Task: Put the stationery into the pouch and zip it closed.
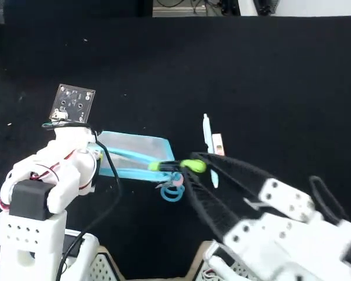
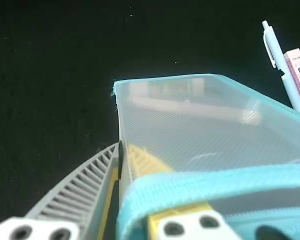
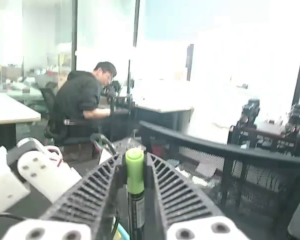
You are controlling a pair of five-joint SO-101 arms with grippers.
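A translucent pouch (image 1: 134,153) with light blue trim lies on the black table. My left gripper (image 1: 99,159) is shut on the pouch's left end; in the left wrist view the pouch (image 2: 200,125) wall is pinched between the grey and yellow fingers of that gripper (image 2: 121,167). At the pouch's right end, by the zip opening, my right gripper (image 1: 186,168) is shut on a green-capped marker (image 1: 191,165). The marker (image 3: 135,172) stands between the black ribbed fingers of the right gripper (image 3: 135,167). A light blue pen (image 1: 208,137) and a pink eraser (image 1: 218,144) lie just right of the pouch.
Blue and pink rings (image 1: 173,190) on the zip pull lie in front of the pouch's right end. A small dark square board (image 1: 74,103) is mounted on the left arm. The table's far half is open black cloth (image 1: 251,64).
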